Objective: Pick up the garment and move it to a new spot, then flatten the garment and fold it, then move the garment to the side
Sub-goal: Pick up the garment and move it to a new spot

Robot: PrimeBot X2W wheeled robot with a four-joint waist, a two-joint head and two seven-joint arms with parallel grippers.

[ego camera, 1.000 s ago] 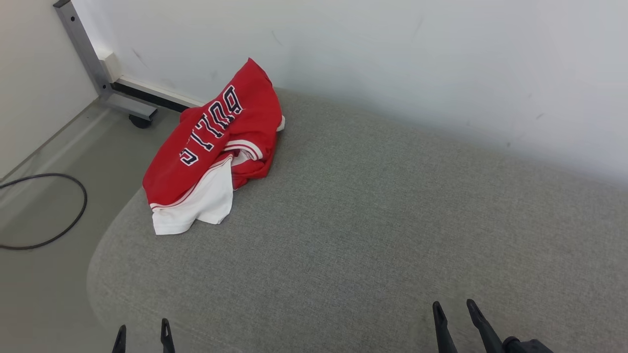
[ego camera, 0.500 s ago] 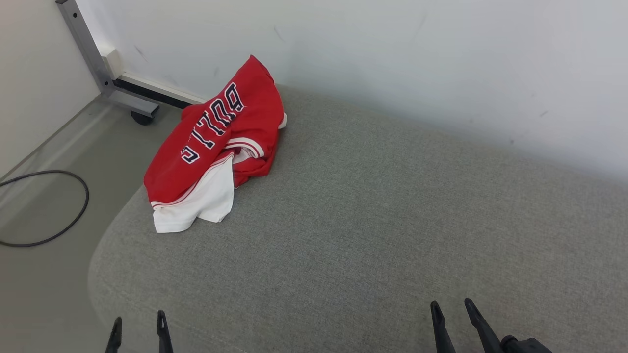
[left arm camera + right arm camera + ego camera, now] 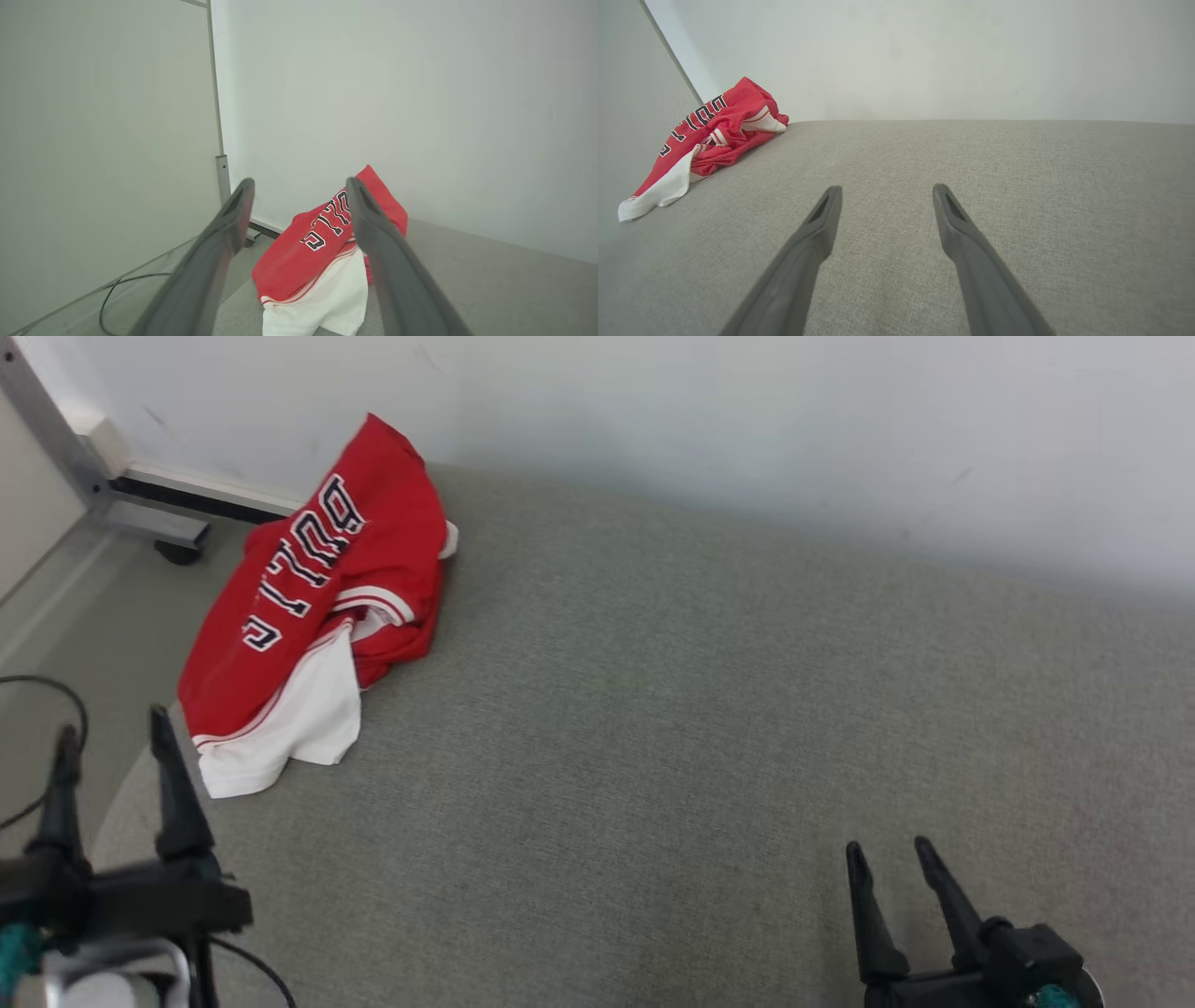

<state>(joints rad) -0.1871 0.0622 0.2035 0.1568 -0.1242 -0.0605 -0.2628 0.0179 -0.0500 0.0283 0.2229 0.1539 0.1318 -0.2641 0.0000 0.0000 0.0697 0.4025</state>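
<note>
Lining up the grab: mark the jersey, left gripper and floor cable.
red jersey (image 3: pixel 397 537), head view, red cloth by lettering
left gripper (image 3: pixel 112 721), head view, between fingertips
black cable (image 3: pixel 106 295), left wrist view, floor loop

A crumpled red-and-white mesh jersey with dark lettering (image 3: pixel 317 607) lies bunched at the grey cushion's far-left corner.

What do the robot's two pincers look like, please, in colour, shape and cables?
Both the left pincer and the right pincer have two long, black, tapering fingers on a black crossbar. Each base shows a teal patch. A thin dark cable loops from the left base, beside a pale metal ring. No markings are visible.
</note>
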